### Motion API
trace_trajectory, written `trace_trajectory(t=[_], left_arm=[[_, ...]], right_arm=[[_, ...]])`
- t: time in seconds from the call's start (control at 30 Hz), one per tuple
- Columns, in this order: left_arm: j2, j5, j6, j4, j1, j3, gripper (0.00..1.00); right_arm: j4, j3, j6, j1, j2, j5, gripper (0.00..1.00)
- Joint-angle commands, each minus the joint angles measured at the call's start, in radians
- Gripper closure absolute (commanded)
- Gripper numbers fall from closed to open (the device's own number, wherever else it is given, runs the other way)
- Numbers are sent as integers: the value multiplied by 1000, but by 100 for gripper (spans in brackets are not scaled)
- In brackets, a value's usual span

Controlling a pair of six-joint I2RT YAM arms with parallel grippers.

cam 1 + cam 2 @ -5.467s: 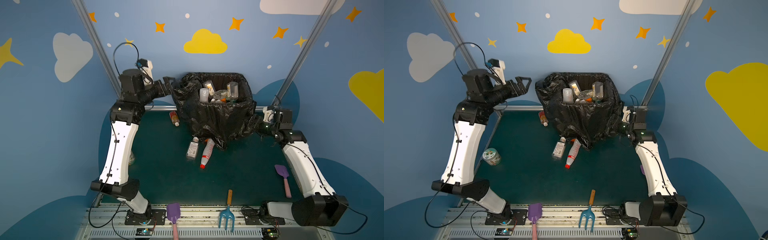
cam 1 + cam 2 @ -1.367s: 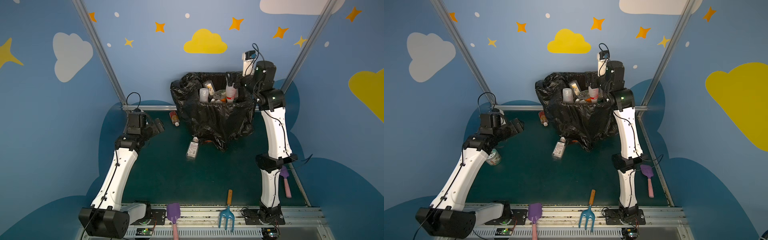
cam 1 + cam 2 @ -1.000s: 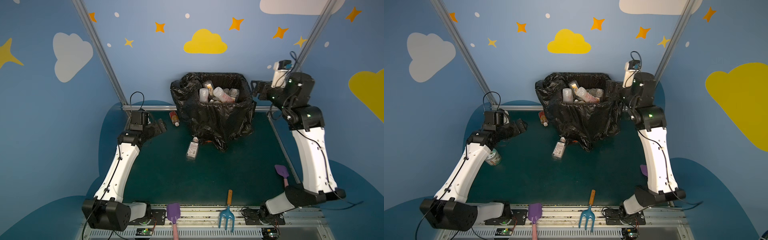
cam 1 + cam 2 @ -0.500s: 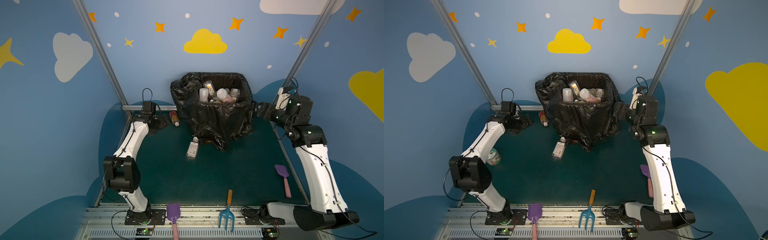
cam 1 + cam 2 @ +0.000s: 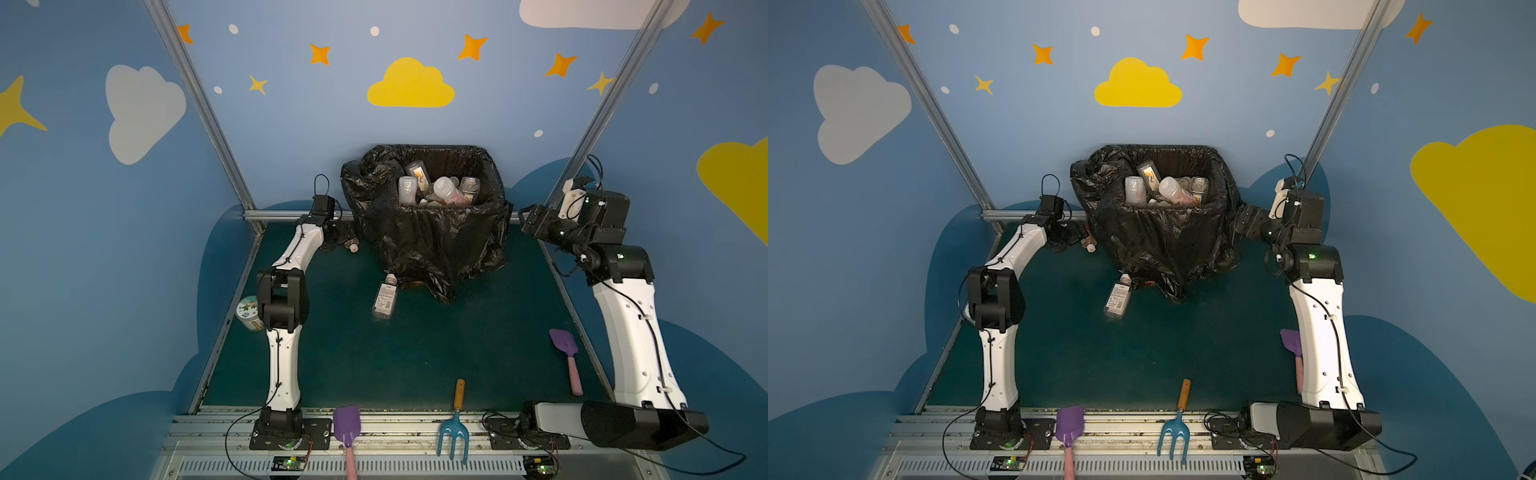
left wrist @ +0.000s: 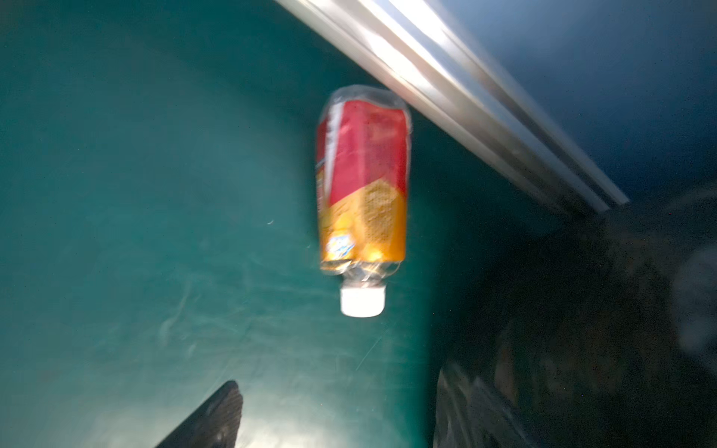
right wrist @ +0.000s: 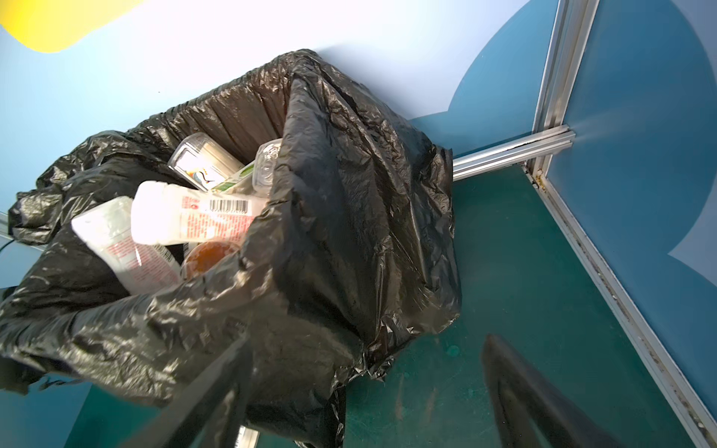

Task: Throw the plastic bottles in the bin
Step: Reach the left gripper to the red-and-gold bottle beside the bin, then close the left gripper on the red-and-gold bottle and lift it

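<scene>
The bin [image 5: 428, 245] [image 5: 1163, 249], lined with a black bag, stands at the back and holds several plastic bottles [image 5: 444, 189] [image 7: 194, 221]. A red and orange labelled bottle [image 6: 362, 186] [image 5: 352, 246] [image 5: 1090, 244] with a white cap lies on the green floor by the back rail, left of the bin. My left gripper [image 6: 337, 411] [image 5: 338, 237] is open just short of its cap, with nothing between the fingers. Another bottle with a white label [image 5: 385, 297] [image 5: 1118, 297] lies in front of the bin. My right gripper [image 7: 368, 388] [image 5: 528, 220] hangs open and empty beside the bin's right wall.
A squat jar [image 5: 248, 312] sits by the left edge behind my left arm. Two purple shovels [image 5: 565, 357] [image 5: 347, 424] and a blue rake [image 5: 455, 432] lie near the front and right. An aluminium rail [image 6: 465, 97] borders the floor at the back.
My left arm has stretched to the back-left corner, up to the red-labelled bottle. My right arm has come down from above the bin to its right side.
</scene>
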Motion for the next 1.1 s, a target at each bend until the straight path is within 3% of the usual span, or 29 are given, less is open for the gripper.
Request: trace_trajectory(t=[0.0,0.17,0.37,1.07], left_arm=[[84,-65,28,-38,-17,129,8],[252,-120,31,-143,-29,395,8],[362,-169,27,-158,-33,551,8],[450,-178,18,-70,-20,555,12]], right_arm=[[-3,45,10,-21,33,-70,10],[45,44,44,-58,55,-93,10],[50,79,51,-94,97,-94,10],[53,131,95,-148,217,-157,10]])
